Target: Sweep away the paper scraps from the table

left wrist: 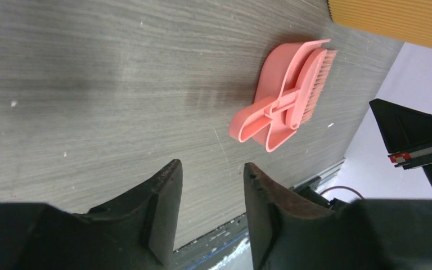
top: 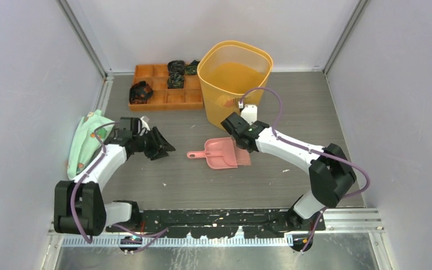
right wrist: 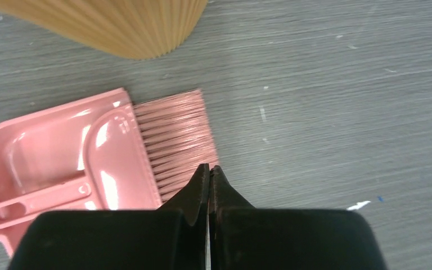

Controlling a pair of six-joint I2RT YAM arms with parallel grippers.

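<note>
White paper scraps [right wrist: 359, 205]: one small bit on the table [right wrist: 326, 112], off to the right of the right gripper [right wrist: 208, 170] in its wrist view, well apart; a blue speck beside it.
Right fingers: pressed together, holding nothing, tips over the pink brush [right wrist: 174, 135] bristles; contact unclear.
Left gripper [left wrist: 211, 169]: narrowly parted, empty.
Scrap look: tiny, pale, irregular.

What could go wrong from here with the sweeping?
The right pincer is shut at the edge of the brush bristles, so pressing down may shove the pink dustpan instead of gripping. The yellow bin stands close behind; a lift could knock it. The tiny white scrap may be missed.
</note>
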